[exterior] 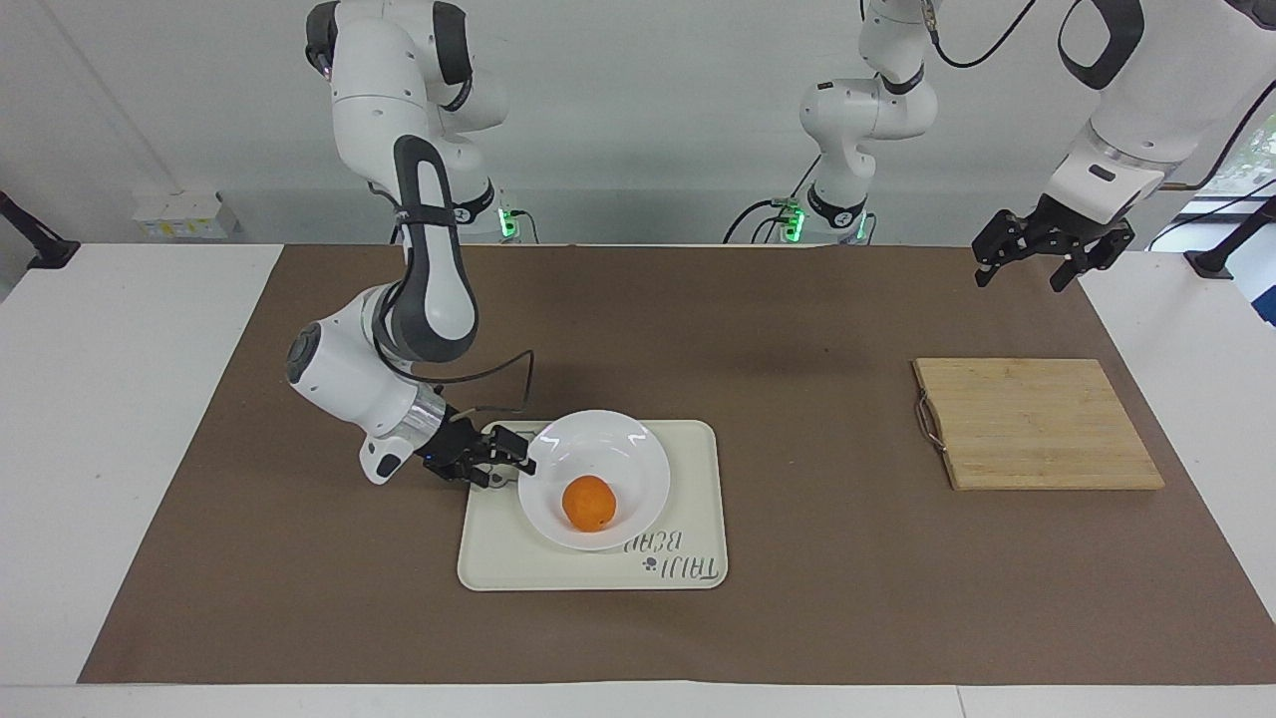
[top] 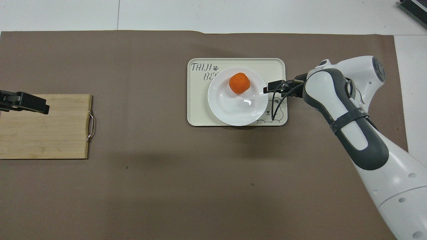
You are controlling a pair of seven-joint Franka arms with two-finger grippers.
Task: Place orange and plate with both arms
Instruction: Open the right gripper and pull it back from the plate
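The white plate [exterior: 618, 449] is on or just above the cream bear tray [exterior: 498, 558] and lies flat. The orange [exterior: 588, 503] lies in it, on the part away from the robots. My right gripper [exterior: 520, 461] is low at the plate's rim toward the right arm's end and is opening. In the overhead view the right gripper [top: 268, 89] meets the plate [top: 233, 106] beside the orange [top: 239, 83]. My left gripper [exterior: 1022, 281] is open and empty, waiting in the air at the left arm's end of the table.
A wooden cutting board [exterior: 1037, 424] with a metal handle lies at the left arm's end. In the overhead view the left gripper [top: 40, 106] hangs over the board [top: 43, 133]. A brown mat covers the table.
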